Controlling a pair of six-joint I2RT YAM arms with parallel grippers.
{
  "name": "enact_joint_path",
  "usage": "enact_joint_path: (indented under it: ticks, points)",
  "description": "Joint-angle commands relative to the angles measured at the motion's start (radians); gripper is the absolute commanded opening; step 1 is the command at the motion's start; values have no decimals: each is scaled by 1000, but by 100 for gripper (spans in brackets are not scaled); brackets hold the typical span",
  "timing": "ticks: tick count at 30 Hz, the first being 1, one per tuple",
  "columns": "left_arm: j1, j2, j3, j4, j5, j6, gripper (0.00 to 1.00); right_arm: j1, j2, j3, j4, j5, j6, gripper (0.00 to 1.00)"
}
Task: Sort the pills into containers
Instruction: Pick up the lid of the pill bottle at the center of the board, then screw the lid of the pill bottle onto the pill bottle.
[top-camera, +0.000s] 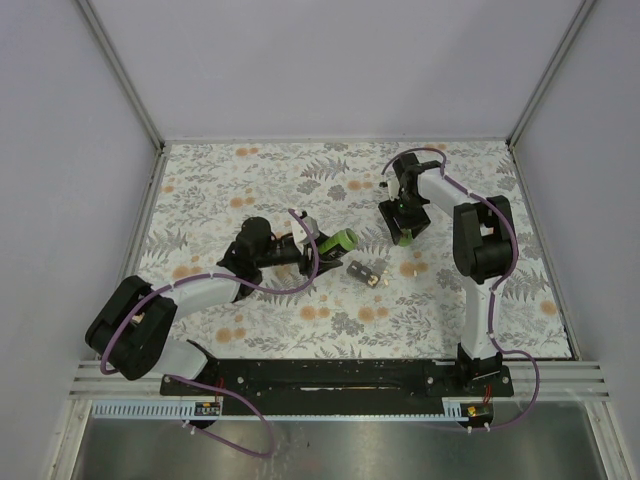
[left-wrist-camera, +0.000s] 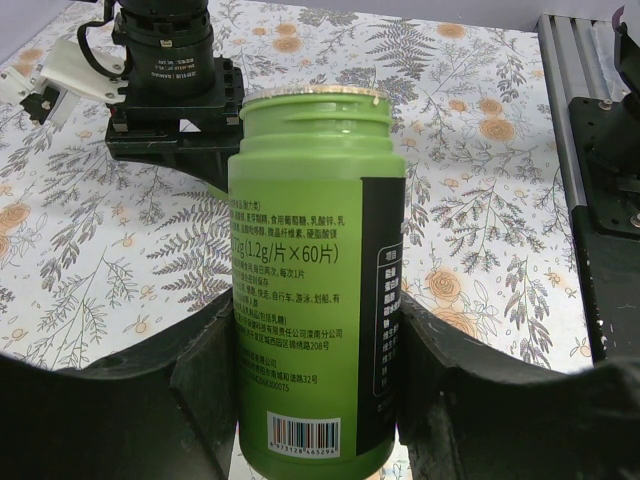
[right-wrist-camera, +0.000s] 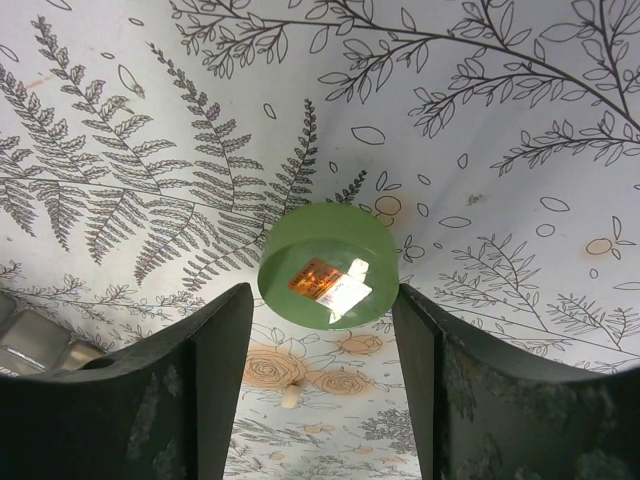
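L fingers (left-wrist-camera: 205, 395) clamp the green bottle (left-wrist-camera: 315, 270) by its lower body, 1 pad each side. That leaves the open mouth free & aimed toward the R arm. Bottle's mid counter (top-camera: 250, 180), slightly left, no lid on it.

R fingers (right-wrist-camera: 460, 400) straddle the green cap (right-wrist-camera: 325, 265), set approx to its width. Can't tell if it's pinched or loose; there's a sliver of gap on 1 side. Cap is right of the bottle & a bit farther back, prob. kept clear so pills can go in.

Small pale pill (right-wrist-camera: 290, 397) lies close by the cap. Dark packet w/ pale pieces (top-camera: 367, 272) lies btwn the 2 arms, just near-right of the bottle.
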Motion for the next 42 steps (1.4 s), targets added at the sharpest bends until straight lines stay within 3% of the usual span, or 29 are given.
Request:
enact_joint_path:
  ticks: [1,10,22,28,33,42]
  points:
    - [4,-28,41,50,5,9,0,13,-15,37,-7,2,23,67]
    - [4,-31,41,51,4,9,0,27,-12,42,-11,30,23,65]
    - [4,-33,41,50,4,7,0,33,-8,48,-28,32,10,36]
    - [4,-31,40,45,2,7,0,33,-62,36,-28,-14,2,31]
    - [6,-23,44,39,-18,-11,0,33,-189,28,-22,-117,-17,30]
    - [24,13,37,116,-19,-128,0,33,-435,20,4,-447,-6,29]
